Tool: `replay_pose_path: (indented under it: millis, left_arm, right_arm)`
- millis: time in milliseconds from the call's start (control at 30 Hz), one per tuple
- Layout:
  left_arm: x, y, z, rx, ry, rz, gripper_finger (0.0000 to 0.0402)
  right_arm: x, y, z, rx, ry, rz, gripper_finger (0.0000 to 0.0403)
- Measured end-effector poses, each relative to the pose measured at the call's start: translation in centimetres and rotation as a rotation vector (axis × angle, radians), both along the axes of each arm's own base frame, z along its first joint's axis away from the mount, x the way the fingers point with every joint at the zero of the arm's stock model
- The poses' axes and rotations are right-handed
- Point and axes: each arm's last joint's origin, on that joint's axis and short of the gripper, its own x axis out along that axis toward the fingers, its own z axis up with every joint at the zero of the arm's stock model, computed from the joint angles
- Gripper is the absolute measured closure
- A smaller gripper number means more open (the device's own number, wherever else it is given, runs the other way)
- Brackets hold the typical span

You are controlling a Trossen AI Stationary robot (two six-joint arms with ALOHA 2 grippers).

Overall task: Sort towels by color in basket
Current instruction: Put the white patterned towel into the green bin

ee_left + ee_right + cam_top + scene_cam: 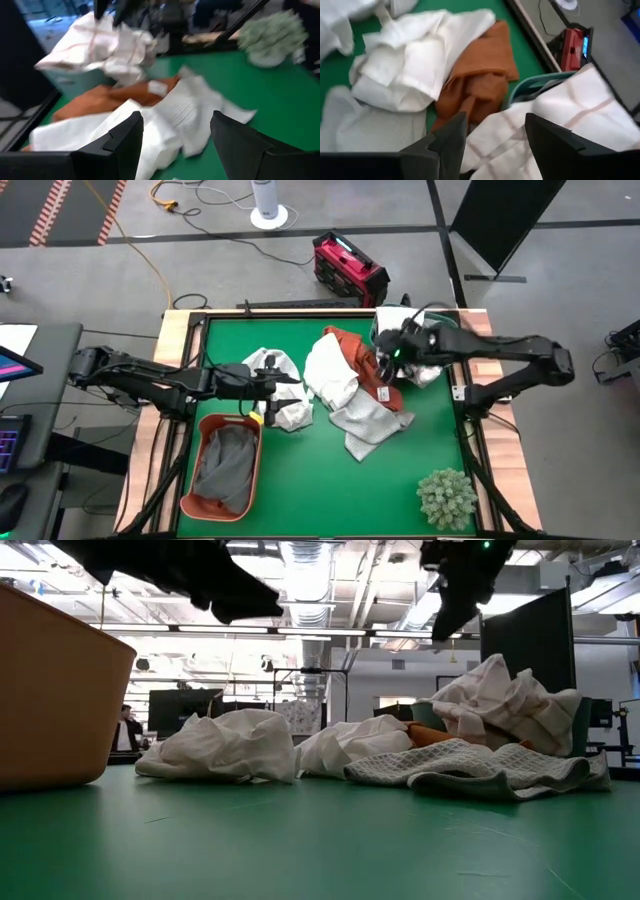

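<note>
My left gripper [285, 380] [175, 120] hangs open in the air above a crumpled white towel [280, 395]. My right gripper [388, 365] [492, 120] is open too, high above a white towel with thin checks [570, 115] [500, 695] that is heaped in a teal basket [530, 85]. A rust-orange towel [355, 350] [480, 75] lies partly under another white towel [328, 370]. A pale grey-white waffle towel [368, 425] [470, 765] lies spread on the table. A plain grey towel [228, 465] lies in the orange basket [205, 425].
The orange basket [50, 690] stands at the table's near left. A spiky pale-green plant ball [447, 498] sits at the near right corner. Bare green table [330, 490] lies between them. Wooden rails [180, 330] edge the table.
</note>
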Motion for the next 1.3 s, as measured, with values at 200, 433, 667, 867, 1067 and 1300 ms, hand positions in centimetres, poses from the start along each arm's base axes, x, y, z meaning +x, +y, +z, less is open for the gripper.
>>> replay_pose_path:
  millis: [200, 433, 667, 867, 1067, 1300]
  left_arm:
    - [0.1, -0.2, 0.3, -0.02, -0.032, -0.063, 0.018]
    - [0.1, -0.2, 0.2, -0.027, -0.026, -0.061, 0.018]
    - [0.0, -0.2, 0.1, -0.024, -0.007, -0.061, 0.018]
    - [0.0, -0.2, 0.0, -0.023, -0.005, -0.061, 0.018]
    - [0.0, -0.2, -0.1, -0.025, 0.008, -0.06, 0.018]
    - [0.0, -0.2, -0.2, -0.018, 0.024, -0.062, 0.018]
  right_arm:
    - [2.9, 2.0, -4.0, -0.002, 0.119, -0.009, 0.0168]
    - [4.4, 2.4, -8.0, -0.011, 0.236, -0.208, 0.0168]
    - [3.4, 2.3, -10.7, -0.177, 0.469, -0.391, 0.0168]
    - [4.1, 1.5, -12.5, -0.115, 0.55, -0.361, 0.0181]
    - [4.1, -0.1, -13.0, 0.012, 0.618, -0.343, 0.0309]
    - [2.6, -1.0, -9.7, 0.023, 0.586, -0.317, 0.0375]
